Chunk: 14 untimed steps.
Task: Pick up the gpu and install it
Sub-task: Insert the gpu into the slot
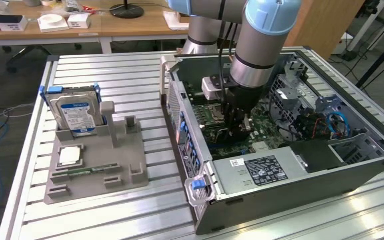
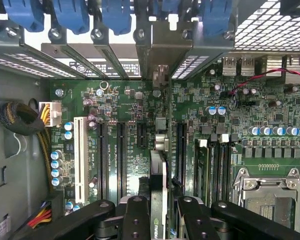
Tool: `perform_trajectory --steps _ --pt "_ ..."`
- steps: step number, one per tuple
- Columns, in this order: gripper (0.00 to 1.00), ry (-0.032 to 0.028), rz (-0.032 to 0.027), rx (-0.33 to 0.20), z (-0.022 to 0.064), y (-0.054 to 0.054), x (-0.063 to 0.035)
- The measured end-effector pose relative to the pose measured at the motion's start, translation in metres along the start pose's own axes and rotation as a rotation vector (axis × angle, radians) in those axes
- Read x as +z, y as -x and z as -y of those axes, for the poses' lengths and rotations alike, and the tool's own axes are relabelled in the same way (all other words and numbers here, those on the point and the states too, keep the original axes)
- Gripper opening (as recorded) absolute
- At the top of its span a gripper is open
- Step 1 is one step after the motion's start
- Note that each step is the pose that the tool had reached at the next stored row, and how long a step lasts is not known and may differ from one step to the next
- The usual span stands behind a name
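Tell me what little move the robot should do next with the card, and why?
Probably ease straight down. The gripper holds the gpu on edge over the motherboard inside the computer case, its bracket end near the rear slots, but whether it is fully seated can't be told.

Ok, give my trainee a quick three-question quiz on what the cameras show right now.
1. True or false: the end effector grips the gpu edge-on over the motherboard.
2. Where is the hard drive? A inside the computer; B upright in the grey holder; C on the floor.
3. What colour are the clips at the expansion brackets?
Key: 1 true; 2 B; 3 blue.
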<state>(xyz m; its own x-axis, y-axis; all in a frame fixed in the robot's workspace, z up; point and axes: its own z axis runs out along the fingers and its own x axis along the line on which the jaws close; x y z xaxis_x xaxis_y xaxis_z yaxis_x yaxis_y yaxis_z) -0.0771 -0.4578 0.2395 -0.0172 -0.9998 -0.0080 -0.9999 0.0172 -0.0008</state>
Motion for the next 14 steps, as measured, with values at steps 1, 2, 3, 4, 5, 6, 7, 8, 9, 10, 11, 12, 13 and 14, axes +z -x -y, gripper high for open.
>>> perform_trajectory --steps 1,2,3,4,5,6,7,8,9,10,11,12,13,14 --pt "0.26 0.0000 0.0000 0.000 0.0000 0.0000 0.0000" --pt "0.26 0.0001 -0.0002 0.000 0.0000 0.0000 0.0001" --pt "0.26 0.0002 -0.0003 0.000 0.0000 -0.0001 0.0003" --pt "0.26 0.0002 -0.0003 0.000 0.0000 -0.0001 0.0006" --pt "0.26 0.0001 -0.0002 0.000 0.0000 0.0000 0.0008" --pt "0.26 0.0000 -0.0001 0.000 0.0000 0.0000 0.0012" --pt "0.26 0.0000 -0.0002 0.000 0.0000 -0.0001 0.0014" --pt "0.26 0.0001 -0.0003 0.000 -0.0001 -0.0001 0.0016" --pt "0.26 0.0000 -0.0003 0.000 -0.0001 -0.0001 0.0018" --pt "0.26 0.0000 -0.0001 0.000 -0.0003 0.0000 0.0022" --pt "0.26 0.0001 -0.0003 0.000 -0.0004 -0.0001 0.0026" --pt "0.26 0.0002 -0.0005 0.000 -0.0004 -0.0001 0.0028" --pt "0.26 0.0003 -0.0004 0.000 -0.0005 -0.0001 0.0030" --pt "0.26 0.0003 -0.0003 0.000 -0.0005 -0.0001 0.0031"
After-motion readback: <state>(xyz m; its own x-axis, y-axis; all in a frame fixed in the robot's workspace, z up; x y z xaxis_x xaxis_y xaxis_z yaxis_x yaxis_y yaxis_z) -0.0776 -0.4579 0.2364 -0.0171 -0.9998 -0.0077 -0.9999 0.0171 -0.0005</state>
